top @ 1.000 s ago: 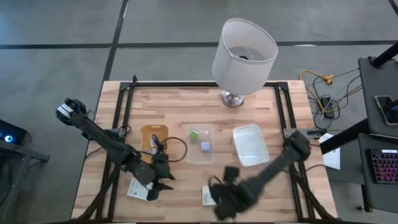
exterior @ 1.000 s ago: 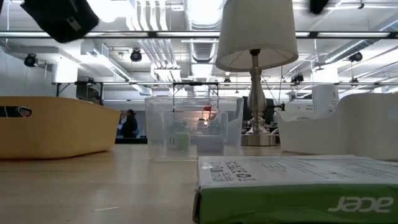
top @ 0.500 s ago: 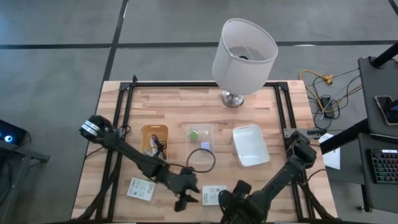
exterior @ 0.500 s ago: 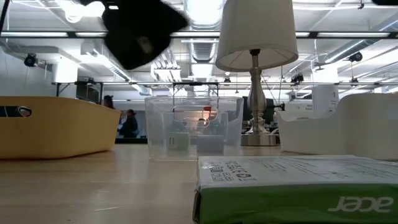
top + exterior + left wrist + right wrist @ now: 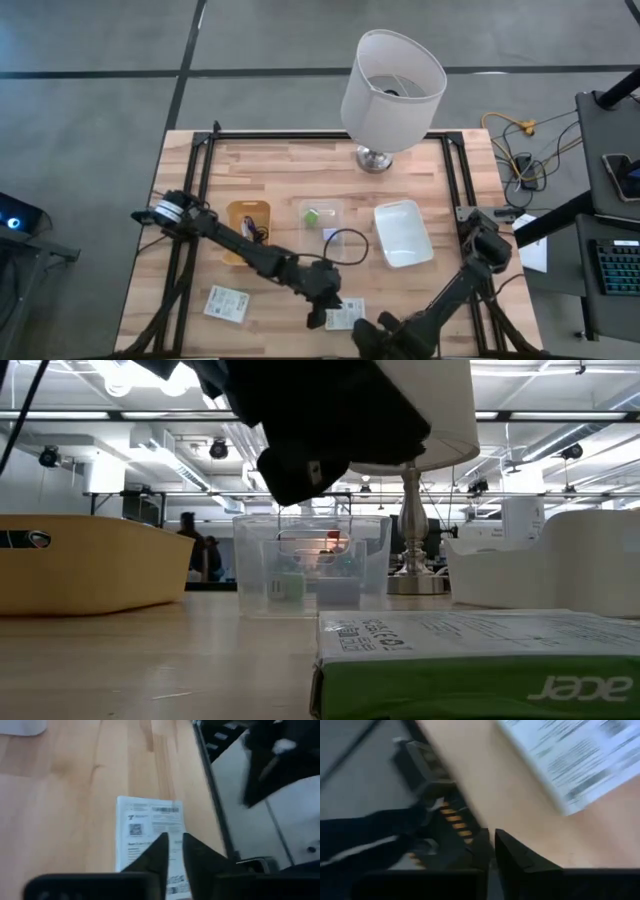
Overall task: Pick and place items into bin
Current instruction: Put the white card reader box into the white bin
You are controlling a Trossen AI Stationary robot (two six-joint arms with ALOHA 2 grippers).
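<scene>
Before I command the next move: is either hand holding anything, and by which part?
Nothing is held. The left hand hovers over the white packet, closed and empty; the right hand is shut on nothing.

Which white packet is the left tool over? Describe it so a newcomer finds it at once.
Start at the big white lamp on the far edge of the wooden table and go straight across to the near edge. There, by the left tool, lies the flat white packet with green print. Its twin packet lies farther left with no tool near it.
</scene>
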